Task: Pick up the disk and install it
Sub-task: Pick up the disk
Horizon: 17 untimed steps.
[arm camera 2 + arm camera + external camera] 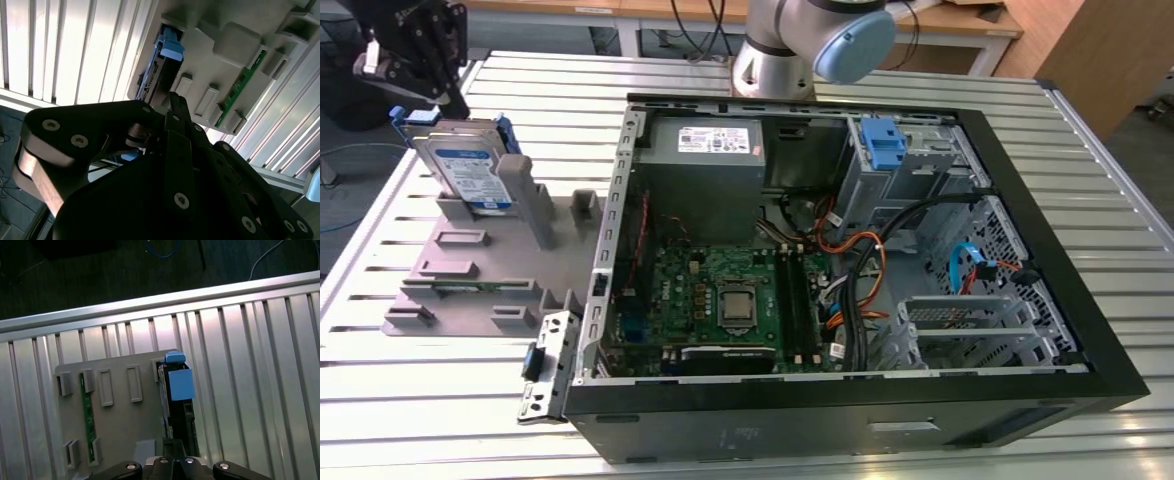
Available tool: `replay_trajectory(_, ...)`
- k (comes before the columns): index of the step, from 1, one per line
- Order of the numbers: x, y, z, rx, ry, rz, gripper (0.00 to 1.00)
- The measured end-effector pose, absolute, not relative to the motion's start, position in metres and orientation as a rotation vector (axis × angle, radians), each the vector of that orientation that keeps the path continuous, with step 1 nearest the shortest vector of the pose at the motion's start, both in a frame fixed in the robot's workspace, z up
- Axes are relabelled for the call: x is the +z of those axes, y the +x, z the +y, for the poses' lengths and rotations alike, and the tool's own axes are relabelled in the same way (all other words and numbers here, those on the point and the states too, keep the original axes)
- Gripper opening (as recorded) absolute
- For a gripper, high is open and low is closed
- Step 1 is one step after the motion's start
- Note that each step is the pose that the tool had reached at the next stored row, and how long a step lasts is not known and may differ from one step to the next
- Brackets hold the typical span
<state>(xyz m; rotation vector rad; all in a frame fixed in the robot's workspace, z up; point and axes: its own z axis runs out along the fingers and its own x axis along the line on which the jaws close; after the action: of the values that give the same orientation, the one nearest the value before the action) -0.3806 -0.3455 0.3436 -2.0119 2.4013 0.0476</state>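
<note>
Black against the pale slats, the pincer (pixel 440 102) hangs at the upper edge of the disk (pixel 464 170), and it is closed, gripping nothing. The disk stands on edge in a slot of the grey fixture (pixel 480 270) on the slatted metal tabletop (pixel 400 400), at the exterior view's left. I judge the pick-up to be still to come, calling for a square hold and a straight lift, with the open computer case (pixel 1067 290) lying beyond
</note>
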Motion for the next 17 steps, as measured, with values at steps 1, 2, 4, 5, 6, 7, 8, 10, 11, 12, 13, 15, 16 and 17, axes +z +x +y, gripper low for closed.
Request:
replay_trajectory(1, 0.343, -0.381, -0.344, 0.048, -2.016, 2.398, 0.11)
replay_trajectory(2, 0.343, -0.381, -0.343, 0.048, -2.018, 2.396, 0.11)
replay_trajectory(4, 0.343, -0.383, -0.342, 0.048, -2.024, 2.392, 0.11)
replay_trajectory(5, 0.343, -0.384, -0.341, 0.048, -2.026, 2.39, 0.11)
replay_trajectory(6, 0.342, -0.385, -0.341, 0.048, -2.027, 2.389, 0.11)
replay_trajectory(7, 0.342, -0.388, -0.34, 0.048, -2.027, 2.389, 0.11)
replay_trajectory(8, 0.342, -0.39, -0.34, 0.048, -2.027, 2.389, 0.11)
replay_trajectory(10, 0.342, -0.393, -0.34, 0.048, -2.027, 2.389, 0.11)
replay_trajectory(11, 0.342, -0.394, -0.34, 0.048, -2.027, 2.389, 0.11)
replay_trajectory(12, 0.341, -0.394, -0.34, 0.048, -2.028, 2.387, 0.11)
replay_trajectory(13, 0.341, -0.394, -0.34, 0.048, -2.031, 2.386, 0.11)
replay_trajectory(15, 0.34, -0.394, -0.34, 0.048, -2.038, 2.379, 0.11)
replay_trajectory(16, 0.34, -0.394, -0.34, 0.048, -2.04, 2.378, 0.11)
replay_trajectory(17, 0.34, -0.394, -0.34, 0.048, -2.04, 2.378, 0.11)
